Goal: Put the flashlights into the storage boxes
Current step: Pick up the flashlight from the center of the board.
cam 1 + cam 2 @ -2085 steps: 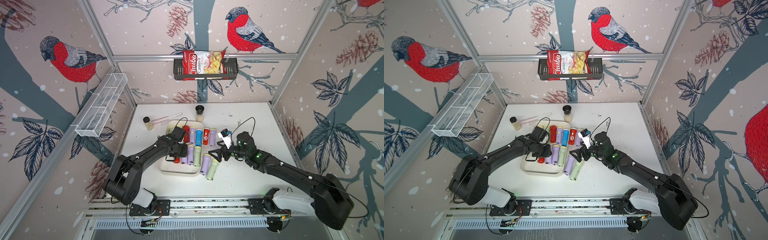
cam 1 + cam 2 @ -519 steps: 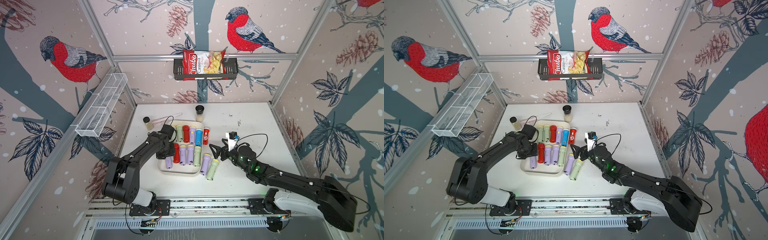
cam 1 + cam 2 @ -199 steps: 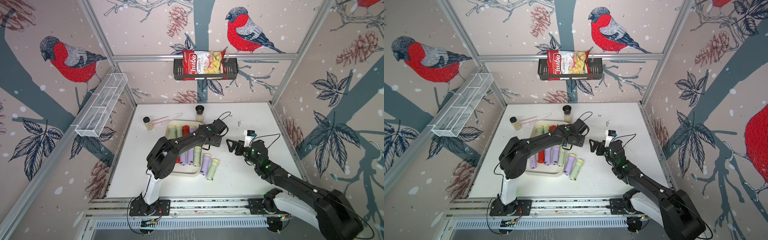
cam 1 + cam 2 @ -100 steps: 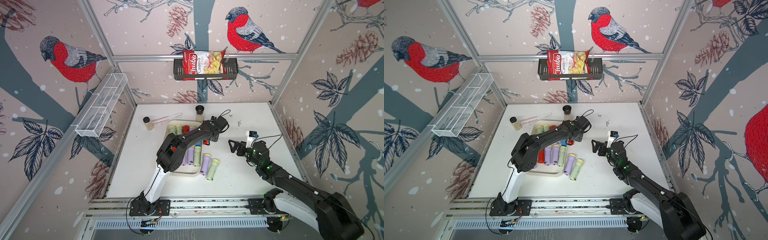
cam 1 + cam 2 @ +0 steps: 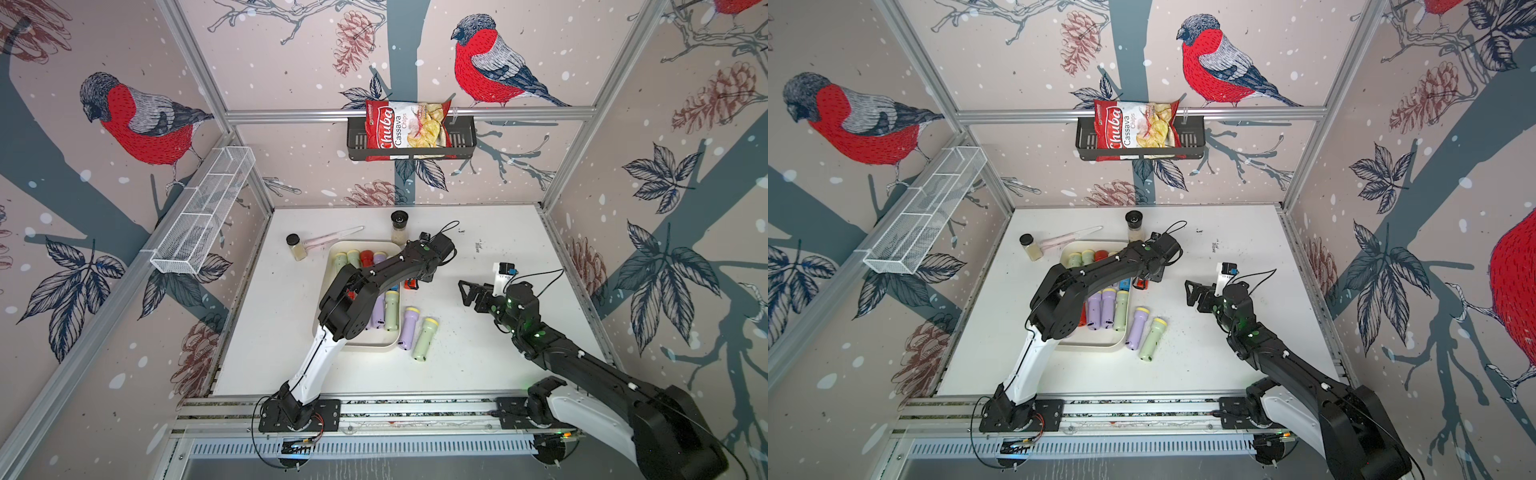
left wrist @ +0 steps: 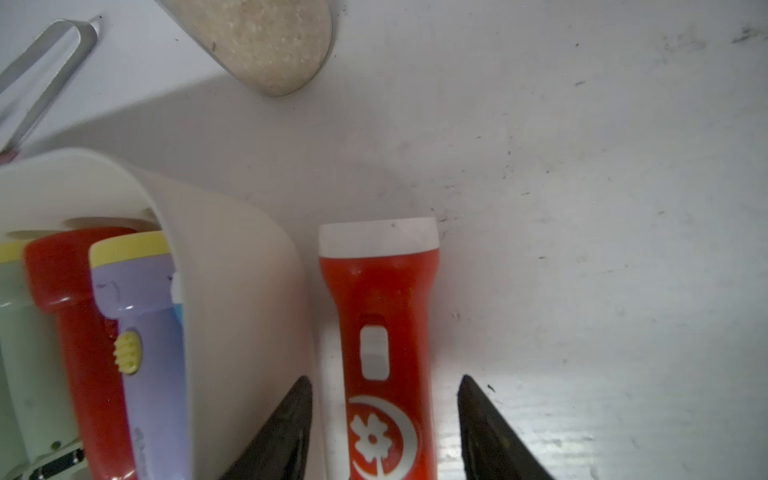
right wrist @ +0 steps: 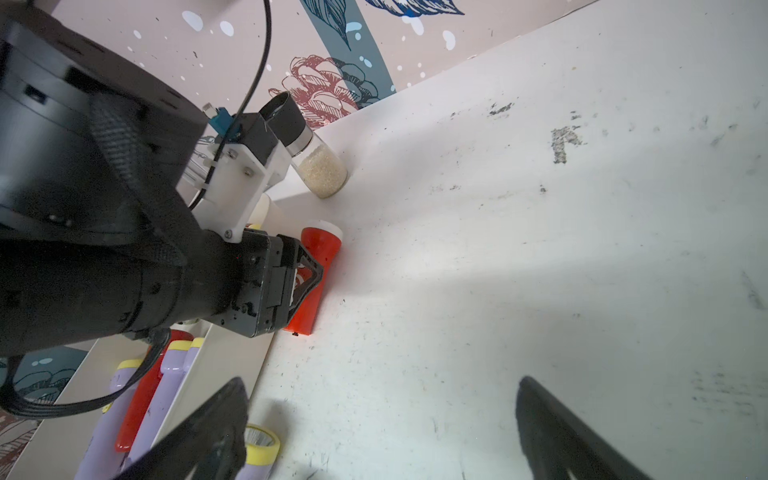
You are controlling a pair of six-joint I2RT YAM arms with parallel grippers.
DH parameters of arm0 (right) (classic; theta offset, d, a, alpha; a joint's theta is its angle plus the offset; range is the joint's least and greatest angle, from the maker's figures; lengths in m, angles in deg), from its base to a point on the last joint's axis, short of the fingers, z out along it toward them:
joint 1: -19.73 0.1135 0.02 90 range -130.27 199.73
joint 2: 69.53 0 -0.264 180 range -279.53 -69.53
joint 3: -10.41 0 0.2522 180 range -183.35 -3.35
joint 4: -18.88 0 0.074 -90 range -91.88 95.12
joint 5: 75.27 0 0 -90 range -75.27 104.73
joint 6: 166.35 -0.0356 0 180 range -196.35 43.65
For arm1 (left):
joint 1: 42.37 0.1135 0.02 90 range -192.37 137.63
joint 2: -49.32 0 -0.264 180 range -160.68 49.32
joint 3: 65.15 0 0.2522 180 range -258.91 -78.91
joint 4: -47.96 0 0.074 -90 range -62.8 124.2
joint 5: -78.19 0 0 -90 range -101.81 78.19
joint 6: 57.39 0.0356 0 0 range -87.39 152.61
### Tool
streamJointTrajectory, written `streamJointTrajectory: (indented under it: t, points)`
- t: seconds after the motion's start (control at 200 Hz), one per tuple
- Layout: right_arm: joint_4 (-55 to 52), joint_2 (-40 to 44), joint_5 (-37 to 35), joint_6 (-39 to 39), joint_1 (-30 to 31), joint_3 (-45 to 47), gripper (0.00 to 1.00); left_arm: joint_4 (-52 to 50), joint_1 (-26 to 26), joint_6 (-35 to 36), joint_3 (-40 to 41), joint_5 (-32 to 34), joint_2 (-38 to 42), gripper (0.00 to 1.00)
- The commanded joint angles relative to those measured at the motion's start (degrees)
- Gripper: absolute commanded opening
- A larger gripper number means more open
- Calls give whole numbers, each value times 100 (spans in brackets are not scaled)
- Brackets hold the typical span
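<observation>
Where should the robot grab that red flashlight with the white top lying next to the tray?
Grab the red flashlight around its narrow handle, below the wider white head, coming straight down from above. It lies flat on the table beside the tray wall, so one finger must slip into that thin gap. The left gripper straddles the handle, open.

The tray wall (image 6: 249, 316) crowds the red flashlight (image 6: 384, 332).

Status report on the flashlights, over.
Left end effector open, straddling red flashlight beside tray. Right end effector open, empty. Outside too: lilac flashlight, green flashlight. Tray wall crowding red flashlight.
</observation>
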Motion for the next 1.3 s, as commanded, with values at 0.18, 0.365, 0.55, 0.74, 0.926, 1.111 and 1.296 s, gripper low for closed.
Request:
streamJointTrajectory:
  t: [0.18,0.365,0.55,0.74,0.926,1.111,1.296]
  points:
    - [-82,74,-10,106,-20,-14,100,129,127,9,41,-423,-121,54]
    - [-73,91,2,111,-36,-6,99,430,201,22,232,-829,-93,48]
    - [-63,57,19,111,-62,-19,100,747,221,40,402,-1061,-76,42]
    - [-63,57,46,117,-77,-33,100,849,197,111,443,-1122,76,30]
    - [-78,90,88,113,-86,-41,100,936,110,200,568,-1130,563,25]
    - [-82,164,173,88,-84,-67,99,1004,-37,310,755,-1126,1257,23]
    - [-25,167,336,79,-63,-118,100,1073,-40,344,1302,-1180,2122,23]
